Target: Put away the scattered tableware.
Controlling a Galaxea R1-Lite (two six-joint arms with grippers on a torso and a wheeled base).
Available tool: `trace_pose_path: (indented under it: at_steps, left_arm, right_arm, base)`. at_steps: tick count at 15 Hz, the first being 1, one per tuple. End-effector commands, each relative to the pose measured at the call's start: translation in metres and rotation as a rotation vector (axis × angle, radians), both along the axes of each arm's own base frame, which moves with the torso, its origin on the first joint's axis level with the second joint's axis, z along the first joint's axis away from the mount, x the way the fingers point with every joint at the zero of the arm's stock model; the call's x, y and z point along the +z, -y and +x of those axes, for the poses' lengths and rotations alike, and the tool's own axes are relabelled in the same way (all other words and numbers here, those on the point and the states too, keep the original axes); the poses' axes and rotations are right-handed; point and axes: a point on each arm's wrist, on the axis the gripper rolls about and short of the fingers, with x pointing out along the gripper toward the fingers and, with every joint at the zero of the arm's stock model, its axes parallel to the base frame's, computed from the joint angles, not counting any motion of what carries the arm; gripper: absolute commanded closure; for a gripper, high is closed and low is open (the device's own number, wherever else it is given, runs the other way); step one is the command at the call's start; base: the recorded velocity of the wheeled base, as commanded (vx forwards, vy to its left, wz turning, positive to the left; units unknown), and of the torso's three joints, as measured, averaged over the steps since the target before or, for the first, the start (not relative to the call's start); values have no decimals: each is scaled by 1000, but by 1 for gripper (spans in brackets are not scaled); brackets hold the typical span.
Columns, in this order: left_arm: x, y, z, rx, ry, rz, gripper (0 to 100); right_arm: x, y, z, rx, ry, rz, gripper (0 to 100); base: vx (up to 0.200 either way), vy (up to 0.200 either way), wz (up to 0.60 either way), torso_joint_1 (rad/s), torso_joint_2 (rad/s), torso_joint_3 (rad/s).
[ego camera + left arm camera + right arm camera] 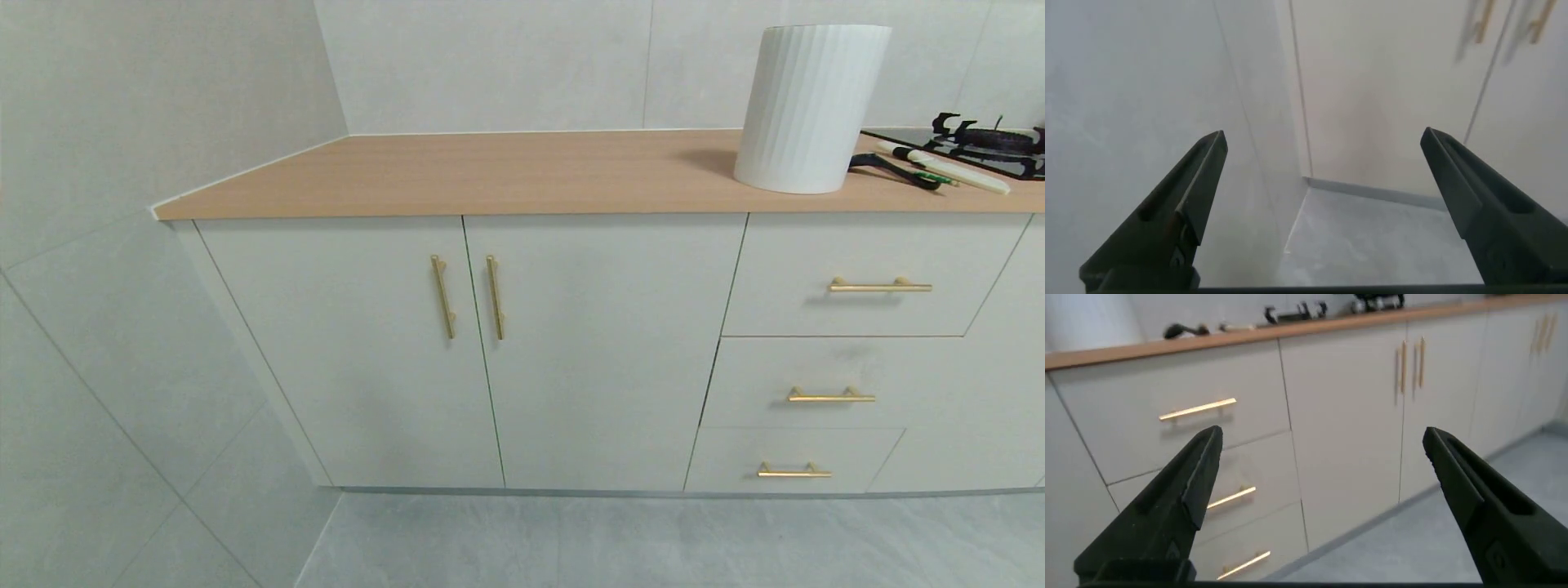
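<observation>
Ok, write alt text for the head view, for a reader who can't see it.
A tall ribbed white container stands on a wooden countertop, with a few loose utensils lying beside it near a black stove burner. Below are pale cabinets: two closed doors with gold handles, and three closed drawers to the right.

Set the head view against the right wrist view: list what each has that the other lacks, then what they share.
Head view adds: the double-door cupboard by the wall corner, and plainly the white ribbed container upright on the countertop; whether the wrist view catches it, I cannot tell. Right wrist view adds: the right gripper, open, and further cupboard doors beyond the drawers. Shared: countertop, three gold-handled drawers, the utensils and the stove grate.
</observation>
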Motion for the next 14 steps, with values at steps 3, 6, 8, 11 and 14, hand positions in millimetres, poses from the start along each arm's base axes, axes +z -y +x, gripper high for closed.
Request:
trace_pose_path:
  at_steps: [3, 6, 8, 11, 14]
  left_arm:
    - [-1, 3, 0, -152, -4, -4, 0]
    - [-4, 6, 0, -251, -32, -31, 0]
    - [-4, 6, 0, -251, -32, -32, 0]
    - [-4, 6, 0, -251, -32, -32, 0]
    - [-4, 6, 0, -251, -32, -31, 0]
  right_arm:
    - [-7, 1, 1, -33, -37, 18, 0]
    - [-36, -3, 3, 238, -267, -39, 0]
    - [-35, -5, 4, 313, -262, -58, 0]
    - [-35, -5, 4, 342, -259, -61, 0]
    - [-36, -10, 4, 552, -277, -106, 0]
  base:
    - [0, 0, 0, 0, 0, 0]
    - [0, 0, 0, 0, 0, 0]
    - [0, 0, 0, 0, 0, 0]
    - [0, 0, 0, 0, 0, 0]
    - [0, 0, 0, 0, 0, 0]
